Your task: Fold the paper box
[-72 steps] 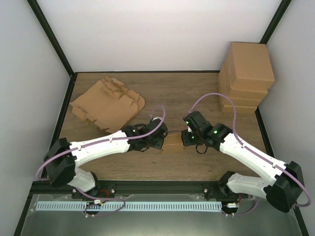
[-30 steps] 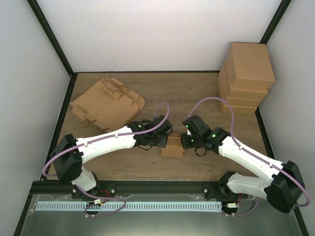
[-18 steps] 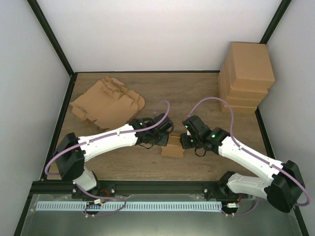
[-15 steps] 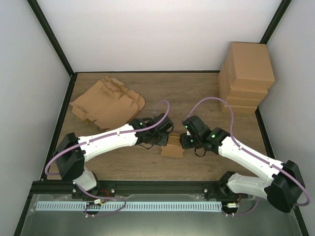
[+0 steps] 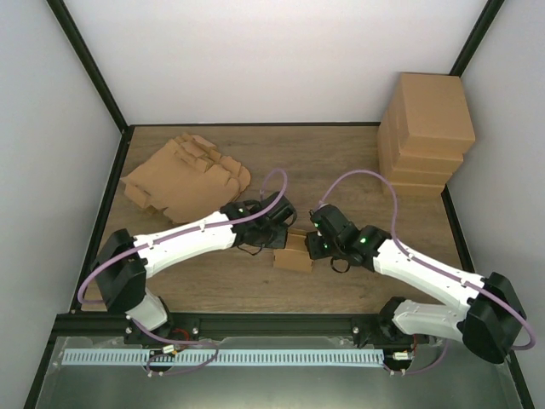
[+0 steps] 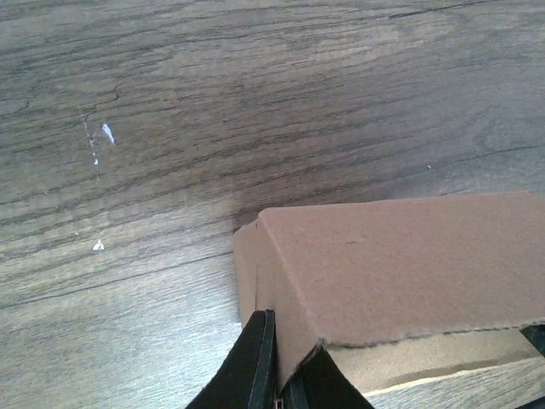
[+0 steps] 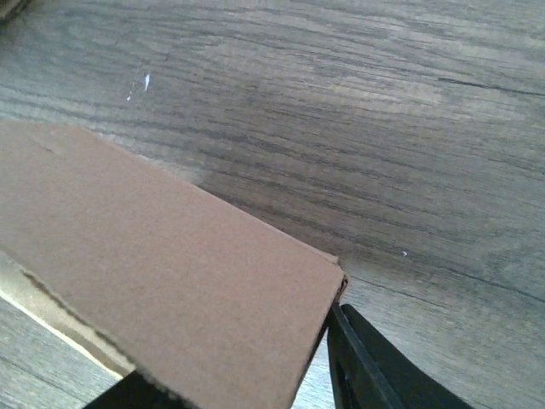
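The small brown paper box (image 5: 294, 254) sits on the wooden table between my two grippers, its lid panel folded over the top. My left gripper (image 5: 278, 240) is at the box's left end. In the left wrist view its fingers (image 6: 254, 362) pinch the left side wall of the box (image 6: 400, 264). My right gripper (image 5: 315, 244) is at the box's right end. In the right wrist view one finger (image 7: 375, 366) lies outside the right end wall of the box (image 7: 162, 256), and the other shows only at the bottom edge, below the lid.
A pile of flat unfolded box blanks (image 5: 183, 179) lies at the back left. A stack of finished boxes (image 5: 426, 128) stands at the back right corner. Black frame posts and white walls bound the table.
The left gripper has closed and the right gripper has opened wider at the ends of the box, and both have shifted slightly left and away with it. The box now sits a little further left.
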Motion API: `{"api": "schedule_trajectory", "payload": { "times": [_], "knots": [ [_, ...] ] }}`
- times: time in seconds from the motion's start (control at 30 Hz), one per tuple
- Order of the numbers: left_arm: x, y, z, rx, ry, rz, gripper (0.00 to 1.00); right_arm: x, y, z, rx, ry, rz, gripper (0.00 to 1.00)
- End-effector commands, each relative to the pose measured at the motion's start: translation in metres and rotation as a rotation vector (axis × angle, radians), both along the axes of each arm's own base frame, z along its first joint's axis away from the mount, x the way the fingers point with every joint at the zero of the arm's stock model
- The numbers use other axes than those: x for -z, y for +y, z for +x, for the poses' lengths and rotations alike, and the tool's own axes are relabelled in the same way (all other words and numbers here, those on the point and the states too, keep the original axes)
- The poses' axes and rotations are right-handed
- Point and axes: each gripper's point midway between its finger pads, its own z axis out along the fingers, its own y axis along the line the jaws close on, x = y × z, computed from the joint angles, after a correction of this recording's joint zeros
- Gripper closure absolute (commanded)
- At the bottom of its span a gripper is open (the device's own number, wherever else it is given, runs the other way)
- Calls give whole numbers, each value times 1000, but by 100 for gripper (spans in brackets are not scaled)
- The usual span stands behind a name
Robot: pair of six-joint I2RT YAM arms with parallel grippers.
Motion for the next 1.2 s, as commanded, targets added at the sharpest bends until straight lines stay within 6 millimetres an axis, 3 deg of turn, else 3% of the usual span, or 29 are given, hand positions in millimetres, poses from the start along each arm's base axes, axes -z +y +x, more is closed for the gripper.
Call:
{"api": "schedule_trajectory", "payload": {
  "times": [0.0, 0.2, 0.37, 0.57, 0.7, 0.93, 1.17],
  "knots": [
    [-23, -11, 6, -22, -26, -87, 96, -2, 7, -3, -4, -24, 38, 62],
    [-24, -1, 11, -77, -83, -122, 96, -21, 21, -6, -16, -20, 158, 58],
    [-18, 10, 6, -123, -96, -155, 96, -15, 28, -11, -27, 14, 195, 49],
    [-20, 14, 3, -126, -88, -154, 96, 5, 21, -15, -38, 34, 138, 49],
    [-23, 12, 1, -110, -80, -165, 96, 12, 18, -14, -43, 37, 97, 55],
    [-29, -1, -5, -42, -18, -151, 96, 15, 14, -12, -64, 11, 61, 61],
    [-19, -1, -11, -13, 25, -108, 96, 12, 15, -8, -65, -9, 54, 62]
  ]
}}
